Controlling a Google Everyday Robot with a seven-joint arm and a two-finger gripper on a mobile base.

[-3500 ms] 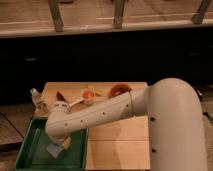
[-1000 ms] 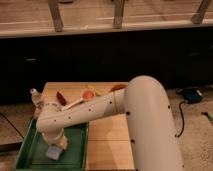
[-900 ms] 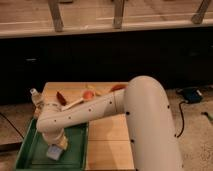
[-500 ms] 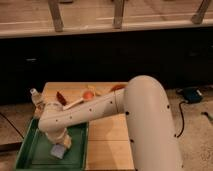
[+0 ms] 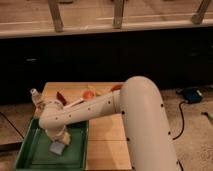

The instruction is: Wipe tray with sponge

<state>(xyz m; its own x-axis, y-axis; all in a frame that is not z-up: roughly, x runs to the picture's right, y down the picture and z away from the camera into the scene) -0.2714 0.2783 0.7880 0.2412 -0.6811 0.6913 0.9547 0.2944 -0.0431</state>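
Observation:
The green tray [image 5: 30,152] lies at the front left of the wooden table. The blue-grey sponge [image 5: 57,148] rests on the tray floor near its middle. My gripper [image 5: 60,139] reaches down from the white arm and sits right on top of the sponge, pressing it against the tray. The arm's forearm covers the tray's upper right corner.
A small white bottle [image 5: 35,96] stands at the table's back left. Reddish and orange food items [image 5: 89,93] lie along the back of the wooden table [image 5: 107,135]. A dark counter front rises behind. A blue device [image 5: 191,94] and cables lie on the floor at right.
The sponge sits in about the same spot on the tray floor; the gripper has shifted a little, mostly downward. The arm's elbow has swung with it.

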